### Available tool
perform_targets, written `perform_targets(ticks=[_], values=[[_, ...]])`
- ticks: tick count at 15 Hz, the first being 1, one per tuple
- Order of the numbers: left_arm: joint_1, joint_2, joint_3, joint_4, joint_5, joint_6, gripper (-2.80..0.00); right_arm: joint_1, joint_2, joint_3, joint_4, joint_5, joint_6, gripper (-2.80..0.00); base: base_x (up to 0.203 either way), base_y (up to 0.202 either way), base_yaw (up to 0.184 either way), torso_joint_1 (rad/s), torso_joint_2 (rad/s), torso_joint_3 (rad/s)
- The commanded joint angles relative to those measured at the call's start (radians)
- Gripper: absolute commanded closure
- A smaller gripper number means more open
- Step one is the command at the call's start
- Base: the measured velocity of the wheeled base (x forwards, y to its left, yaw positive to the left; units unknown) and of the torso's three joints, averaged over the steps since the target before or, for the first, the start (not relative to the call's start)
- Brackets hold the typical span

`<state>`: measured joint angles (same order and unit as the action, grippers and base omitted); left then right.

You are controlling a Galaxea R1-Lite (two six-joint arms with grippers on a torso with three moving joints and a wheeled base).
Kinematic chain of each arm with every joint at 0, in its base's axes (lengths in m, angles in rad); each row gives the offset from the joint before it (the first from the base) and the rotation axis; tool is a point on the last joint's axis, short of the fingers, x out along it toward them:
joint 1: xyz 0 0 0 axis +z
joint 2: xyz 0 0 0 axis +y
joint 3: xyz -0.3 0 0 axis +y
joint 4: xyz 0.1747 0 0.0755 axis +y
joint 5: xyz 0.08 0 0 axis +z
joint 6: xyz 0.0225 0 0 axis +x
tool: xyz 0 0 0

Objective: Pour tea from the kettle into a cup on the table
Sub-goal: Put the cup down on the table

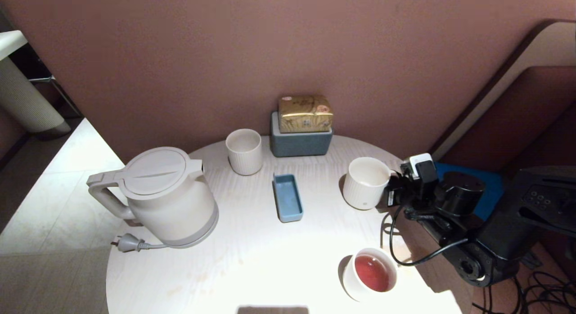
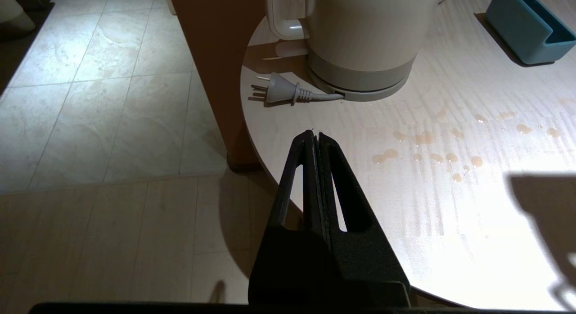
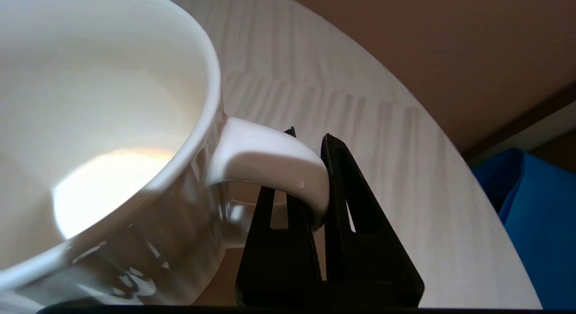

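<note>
The cup [image 1: 365, 182] stands on the table [image 1: 252, 242], right of the blue tray [image 1: 287, 197], its inside white and dry. The right gripper [image 3: 310, 170] pinches the cup's handle [image 3: 270, 163], one finger on each side of the loop. The kettle [image 1: 166, 197] sits well left of the tray, lid down, its plug [image 1: 128, 243] lying beside its base. The left gripper [image 2: 315, 135] hangs by the table edge near that plug, fingers pressed together on nothing. Pale drops [image 2: 425, 138] spot the tabletop near the kettle.
</note>
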<state>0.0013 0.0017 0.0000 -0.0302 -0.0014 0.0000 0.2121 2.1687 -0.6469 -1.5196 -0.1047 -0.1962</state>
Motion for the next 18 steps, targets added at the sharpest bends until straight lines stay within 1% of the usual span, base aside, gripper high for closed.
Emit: perform_targets(ticks=[1, 18], values=[[0.0, 0.0, 0.0, 0.0, 0.0, 0.0, 0.0, 0.01, -0.026, 0.037, -0.04, 0.003, 0.0, 0.0, 0.0, 0.0, 0.0, 0.0, 0.0, 0.0], [0.0, 0.0, 0.0, 0.0, 0.0, 0.0, 0.0, 0.02, -0.028, 0.063, -0.047, 0.002, 0.002, 0.0, 0.0, 0.0, 0.0, 0.0, 0.0, 0.0]])
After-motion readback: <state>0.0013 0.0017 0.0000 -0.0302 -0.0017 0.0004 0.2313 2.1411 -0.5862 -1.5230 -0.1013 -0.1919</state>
